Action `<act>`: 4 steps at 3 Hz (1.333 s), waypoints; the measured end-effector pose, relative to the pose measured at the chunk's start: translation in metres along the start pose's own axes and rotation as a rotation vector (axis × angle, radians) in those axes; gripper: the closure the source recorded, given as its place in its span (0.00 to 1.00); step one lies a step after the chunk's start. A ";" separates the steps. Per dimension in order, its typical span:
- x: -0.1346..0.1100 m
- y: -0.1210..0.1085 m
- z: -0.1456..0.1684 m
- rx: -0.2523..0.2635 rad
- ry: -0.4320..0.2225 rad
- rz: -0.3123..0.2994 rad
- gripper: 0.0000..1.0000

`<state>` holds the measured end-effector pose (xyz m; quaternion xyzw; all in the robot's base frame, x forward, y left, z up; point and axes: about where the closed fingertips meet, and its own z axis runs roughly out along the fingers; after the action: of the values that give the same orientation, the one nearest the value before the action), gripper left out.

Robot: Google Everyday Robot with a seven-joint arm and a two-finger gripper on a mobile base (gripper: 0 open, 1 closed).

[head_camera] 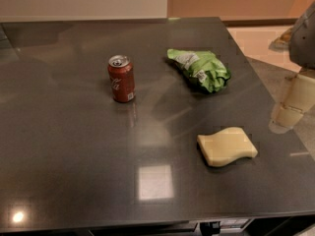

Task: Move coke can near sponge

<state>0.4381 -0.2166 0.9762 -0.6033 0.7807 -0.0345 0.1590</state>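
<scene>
Nothing on here really reads from my end. The coke can (121, 78) has white script down its red side, but I can't make out actual letters, and the small pale patch near its base is just a smudge. The green and white snack bag (201, 70) has print on its white part, unreadable too. The gripper (288, 113) hangs at the right edge of my view.
</scene>
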 end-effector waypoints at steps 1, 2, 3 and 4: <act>0.000 0.000 0.000 0.000 0.000 0.000 0.00; -0.002 -0.002 -0.001 -0.004 0.003 0.000 0.00; -0.017 -0.015 0.006 -0.018 -0.045 0.009 0.00; -0.048 -0.029 0.020 -0.031 -0.115 0.016 0.00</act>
<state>0.4814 -0.1761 0.9744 -0.6005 0.7755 0.0138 0.1945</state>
